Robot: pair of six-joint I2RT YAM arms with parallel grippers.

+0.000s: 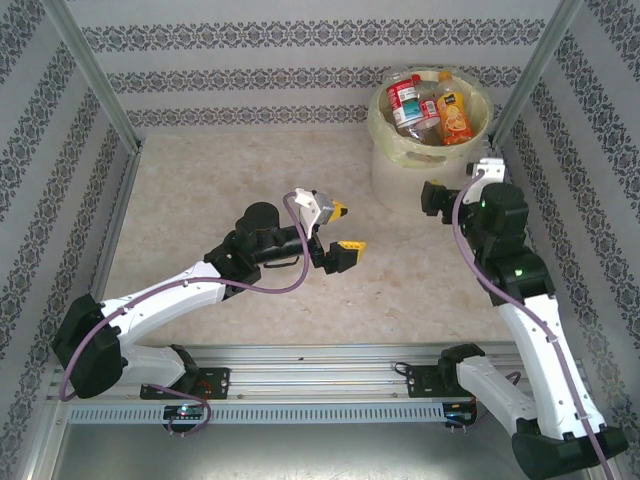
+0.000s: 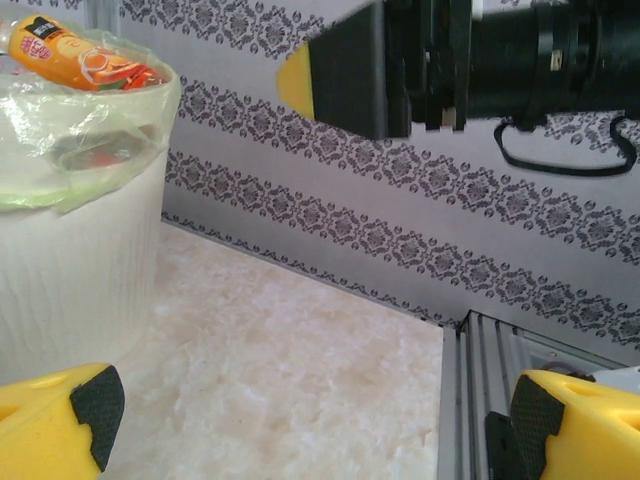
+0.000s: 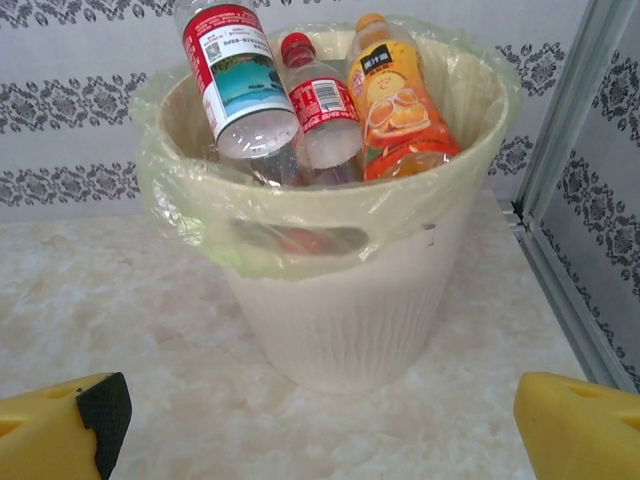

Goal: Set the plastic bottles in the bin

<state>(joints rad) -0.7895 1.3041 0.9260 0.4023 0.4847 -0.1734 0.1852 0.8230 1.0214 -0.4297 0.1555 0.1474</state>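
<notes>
Three bottles [image 1: 430,105] poke above the rim of the bin [image 1: 390,175], far-R corner of the pale stone-look table [image 1: 220,180] w/ patterned walls [image 1: 300,80] around, top view: L gripper [image 1: 347,230] released mid-table, well apart from bin; R gripper [image 1: 433,197] just beside its near wall. L wrist: jaws wide, bin at left, R arm [image 2: 520,60] crossing overhead. R wrist: jaws wide, bin w/ bottles dead ahead, near.

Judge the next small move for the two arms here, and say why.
Probably draw the right gripper back from the bin and stop. The plastic bottles in sight all sit in the bin, and it and the left gripper both hang open, holding nothing.
</notes>
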